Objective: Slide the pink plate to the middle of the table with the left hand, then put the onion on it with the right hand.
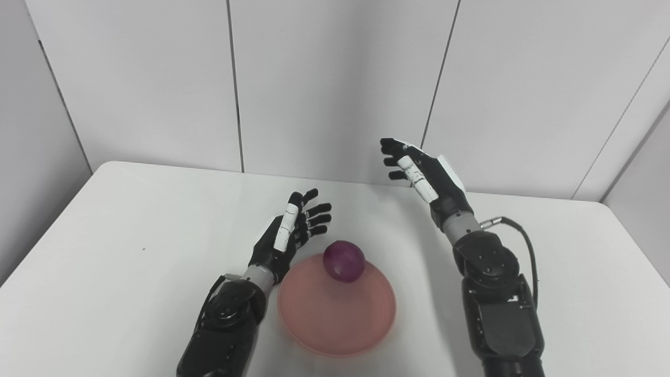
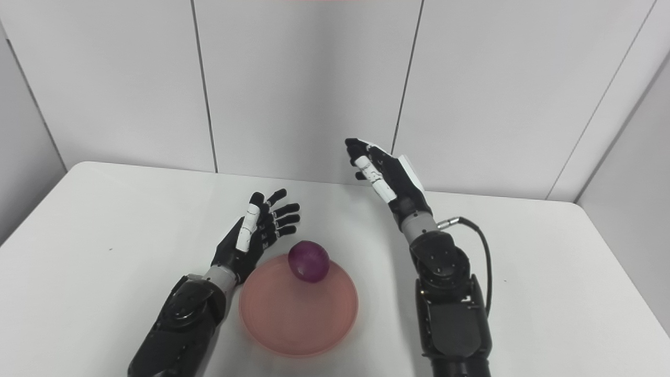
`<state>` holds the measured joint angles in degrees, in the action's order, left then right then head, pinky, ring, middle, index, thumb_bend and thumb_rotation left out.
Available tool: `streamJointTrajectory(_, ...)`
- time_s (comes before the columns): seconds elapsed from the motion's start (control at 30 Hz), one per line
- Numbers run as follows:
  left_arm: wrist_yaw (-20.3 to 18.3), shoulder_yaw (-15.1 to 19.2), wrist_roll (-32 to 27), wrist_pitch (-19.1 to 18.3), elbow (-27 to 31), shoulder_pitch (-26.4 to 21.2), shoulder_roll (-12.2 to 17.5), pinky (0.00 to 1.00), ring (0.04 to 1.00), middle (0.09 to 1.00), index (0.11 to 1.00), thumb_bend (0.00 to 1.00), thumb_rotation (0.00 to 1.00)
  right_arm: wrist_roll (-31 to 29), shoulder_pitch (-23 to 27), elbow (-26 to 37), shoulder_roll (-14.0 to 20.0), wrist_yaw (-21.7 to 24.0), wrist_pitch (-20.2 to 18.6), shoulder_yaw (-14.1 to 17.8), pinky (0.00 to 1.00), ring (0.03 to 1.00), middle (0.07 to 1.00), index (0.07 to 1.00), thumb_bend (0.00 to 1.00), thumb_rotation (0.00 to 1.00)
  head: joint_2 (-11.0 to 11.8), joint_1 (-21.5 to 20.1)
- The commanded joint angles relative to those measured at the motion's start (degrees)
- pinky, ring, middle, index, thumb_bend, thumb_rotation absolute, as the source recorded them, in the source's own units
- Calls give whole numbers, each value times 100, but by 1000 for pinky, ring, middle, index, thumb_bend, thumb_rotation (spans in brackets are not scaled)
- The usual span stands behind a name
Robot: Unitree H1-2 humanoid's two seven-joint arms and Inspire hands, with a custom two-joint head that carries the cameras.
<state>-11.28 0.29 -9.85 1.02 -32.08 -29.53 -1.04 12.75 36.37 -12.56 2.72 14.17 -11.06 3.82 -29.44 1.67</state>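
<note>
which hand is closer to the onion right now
Left. The left hand is open just beside the onion, up and to its left by the plate rim. The right hand is open too, raised well beyond it to the right.

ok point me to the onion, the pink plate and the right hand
onion (image 1: 344, 261), left eye view, middle of its purple skin
pink plate (image 1: 335, 314), left eye view, bare centre of the dish, nearer than the onion
right hand (image 2: 386, 175), right eye view, middle of the hand, raised with fingers apart
</note>
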Motion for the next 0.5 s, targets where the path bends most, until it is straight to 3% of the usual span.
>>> streamJointTrajectory(0.0,49,-10,50,-370,-73,166,34,824,827,834,915,843,978,-265,92,36,-34,-185,-72,51,767,829,857,854,895,992,-6,-2)
streamJointTrajectory(0.23,70,-11,52,-401,8,196,26,817,821,825,913,859,972,-874,-302,-333,-245,-280,130,-61,703,783,834,838,870,991,-31,22)
streamJointTrajectory(0.33,79,-16,64,-444,76,215,41,819,822,829,913,854,979,-1216,-414,-427,-370,-251,-116,-19,759,821,839,851,872,984,-43,28)
streamJointTrajectory(0.47,80,-3,59,-469,117,231,53,821,825,834,914,845,978,-1488,-532,-537,-401,-193,-166,-67,693,735,801,854,860,993,-55,45)
